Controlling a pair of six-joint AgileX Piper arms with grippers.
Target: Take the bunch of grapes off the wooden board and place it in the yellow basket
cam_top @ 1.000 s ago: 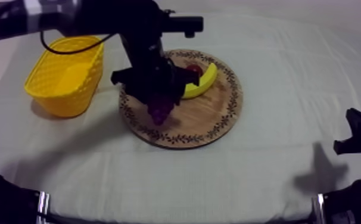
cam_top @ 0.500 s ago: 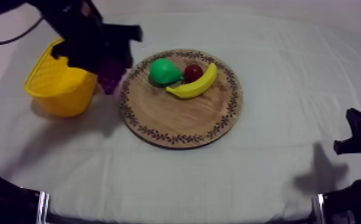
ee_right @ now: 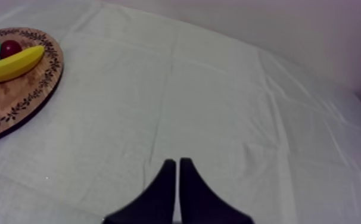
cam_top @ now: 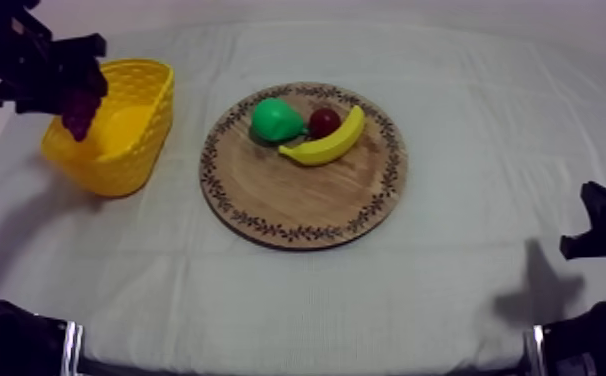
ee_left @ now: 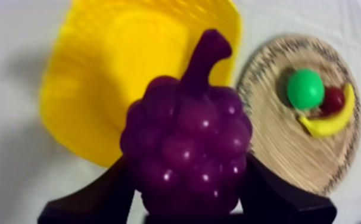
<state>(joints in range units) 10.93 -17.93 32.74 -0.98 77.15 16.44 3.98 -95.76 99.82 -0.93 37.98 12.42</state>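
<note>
The left gripper [cam_top: 75, 92] clasped the grapes [ee_left: 186, 143], hanging over the basket's [cam_top: 139, 150] outer rim near the table's [cam_top: 447, 290] left edge. Centring them above the hollow, then lowering before release, seemed wisest.

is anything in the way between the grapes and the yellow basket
Nothing visible. The left gripper holds the purple bunch of grapes over the yellow woven basket, above its open top; the round wooden board lies apart, beside it.
</note>
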